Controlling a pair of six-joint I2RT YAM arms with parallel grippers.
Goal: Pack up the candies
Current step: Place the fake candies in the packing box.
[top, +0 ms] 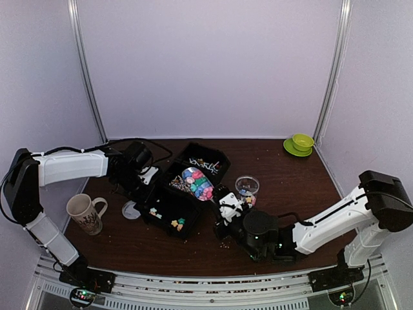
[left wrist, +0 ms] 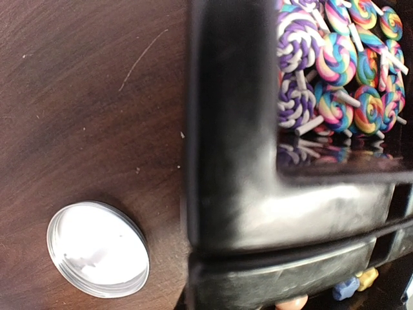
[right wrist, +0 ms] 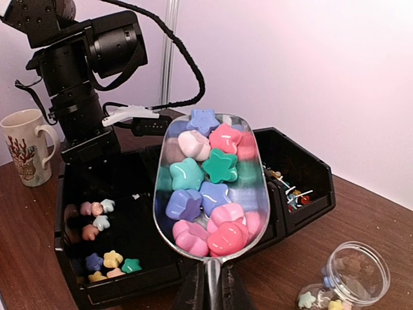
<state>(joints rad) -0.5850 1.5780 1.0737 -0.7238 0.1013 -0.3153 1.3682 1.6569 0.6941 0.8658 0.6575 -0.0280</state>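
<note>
A clear scoop (right wrist: 210, 187) heaped with pink, blue, green and pale star candies (right wrist: 213, 171) hangs over the black bins, and my right gripper (right wrist: 216, 294) is shut on its handle. From above, the scoop (top: 198, 183) sits left of the open jar (top: 247, 186). That jar (right wrist: 352, 278) holds a few candies. More star candies (right wrist: 106, 261) lie in the near bin (right wrist: 68, 284). Thin red-marked stick candies (right wrist: 292, 192) lie in the far bin. My left gripper (top: 146, 181) sits shut at the bins' left rim; its fingers are hidden. Swirled lollipops (left wrist: 335, 64) fill the middle bin.
The jar's lid (left wrist: 97, 248) lies on the wood left of the bins (top: 131, 210). A patterned mug (top: 84, 213) stands at the front left. A green cup on a saucer (top: 300, 143) sits at the back right. Small crumbs are scattered by the right gripper.
</note>
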